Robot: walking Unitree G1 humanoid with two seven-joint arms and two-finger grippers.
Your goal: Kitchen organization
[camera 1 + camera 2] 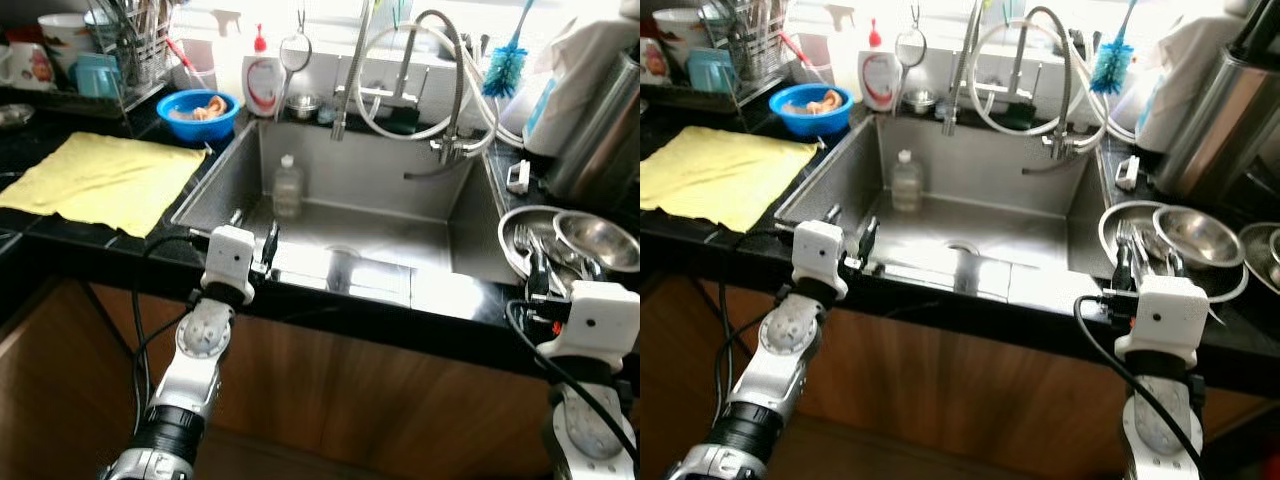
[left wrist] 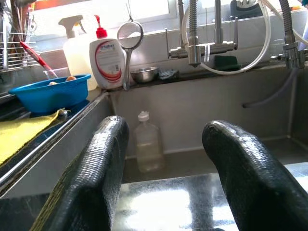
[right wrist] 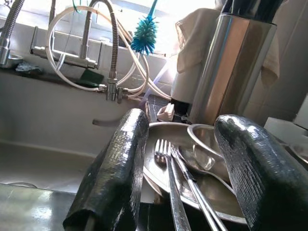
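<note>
- You will find no text that can be read in these views.
- Dish-soap bottle (image 2: 109,58), standing on the ledge just behind the sink (image 1: 440,215): you can see its red and white label with a dark line of print across the top, but the letters are too blurred to make out.
- Clear bottle (image 2: 147,148), standing inside the sink against the back wall: you can see no print on it.
</note>
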